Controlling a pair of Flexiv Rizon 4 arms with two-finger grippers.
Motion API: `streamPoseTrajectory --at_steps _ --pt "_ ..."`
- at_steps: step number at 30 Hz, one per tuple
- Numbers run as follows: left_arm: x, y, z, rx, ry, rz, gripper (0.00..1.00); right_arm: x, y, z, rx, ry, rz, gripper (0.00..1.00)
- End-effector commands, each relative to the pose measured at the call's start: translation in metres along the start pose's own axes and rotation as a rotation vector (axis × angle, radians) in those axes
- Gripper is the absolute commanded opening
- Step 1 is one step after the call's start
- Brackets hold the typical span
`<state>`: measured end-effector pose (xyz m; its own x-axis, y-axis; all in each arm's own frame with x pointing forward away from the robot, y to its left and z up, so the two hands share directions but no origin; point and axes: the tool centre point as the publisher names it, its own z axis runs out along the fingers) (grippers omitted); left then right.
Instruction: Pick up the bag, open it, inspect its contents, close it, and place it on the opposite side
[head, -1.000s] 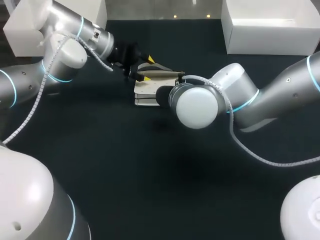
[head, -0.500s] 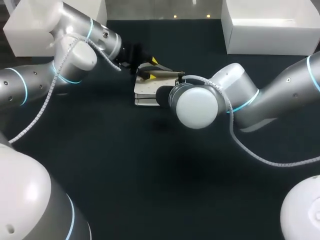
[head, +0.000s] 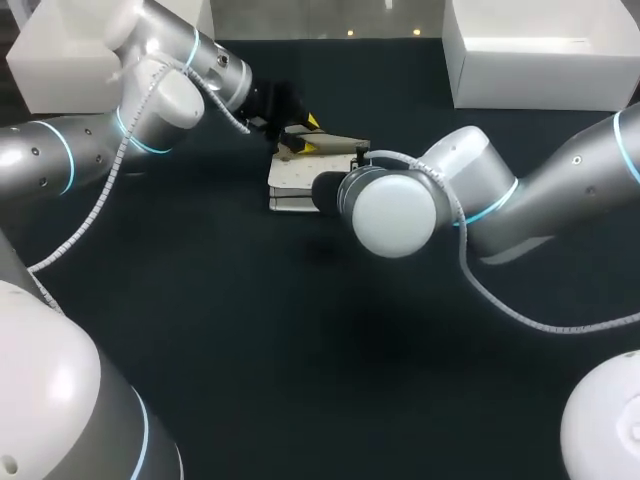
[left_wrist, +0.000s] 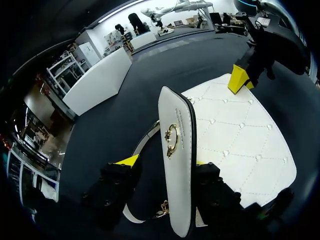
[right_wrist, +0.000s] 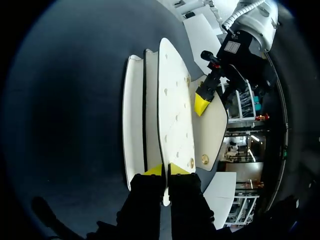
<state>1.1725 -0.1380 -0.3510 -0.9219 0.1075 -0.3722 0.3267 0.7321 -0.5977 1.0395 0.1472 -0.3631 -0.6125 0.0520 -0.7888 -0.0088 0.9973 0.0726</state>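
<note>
The white quilted bag (head: 298, 178) lies flat near the middle of the dark desk (head: 250, 330), between the two arms, and it appears to rest on the surface rather than hang in the air.

The right gripper (right_wrist: 166, 170) has its yellow-tipped fingers pressed onto the near edge of the bag's top panel, pinching it from both sides. This looks like a steadying hold.

The left gripper (left_wrist: 164, 161) works at the far end, where the flap (left_wrist: 176, 200) with its gold clasp (left_wrist: 171, 140) stands upright, edge-on, between its fingers. Those fingers are spread. One sits against the flap, while a strip of desk and strap shows between the flap and the other. The flap therefore seems propped up rather than clamped.

Judged from this, the task is in its opening step. The bag is under both arms' control and the flap is off the body, but the mouth is only partly exposed and nothing inside can be seen from any view.

Most of the work is left:
- Fold the flap fully back.
- Look at the contents.
- Bring the flap down and seat the clasp.
- Lift the bag and set it on the other side of the desk.
</note>
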Motion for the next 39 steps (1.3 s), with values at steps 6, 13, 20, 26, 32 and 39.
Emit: streamPoseTrajectory --at_steps 6,13,20,26,32,39 --pt "-0.009 0.008 0.010 0.006 0.018 -0.041 0.32 0.001 -0.001 -0.001 -0.001 -0.006 0.001 0.00" --pt "-0.010 0.012 0.011 0.023 0.031 -0.073 0.00 0.001 -0.001 -0.001 -0.001 -0.006 0.001 0.00" --pt "-0.013 0.007 0.005 0.040 0.030 -0.071 0.00 -0.001 -0.001 -0.002 0.012 -0.001 0.000 0.00" --pt "-0.020 0.001 -0.006 0.065 0.029 -0.081 0.00 -0.009 -0.004 -0.015 0.020 0.009 0.018 1.00" --pt "-0.034 -0.008 -0.023 0.086 0.035 -0.097 0.00 -0.024 -0.010 -0.034 0.044 0.031 0.033 1.00" --pt "-0.045 -0.022 -0.043 0.077 0.058 -0.123 0.00 -0.046 -0.012 -0.052 0.045 0.030 0.050 0.74"
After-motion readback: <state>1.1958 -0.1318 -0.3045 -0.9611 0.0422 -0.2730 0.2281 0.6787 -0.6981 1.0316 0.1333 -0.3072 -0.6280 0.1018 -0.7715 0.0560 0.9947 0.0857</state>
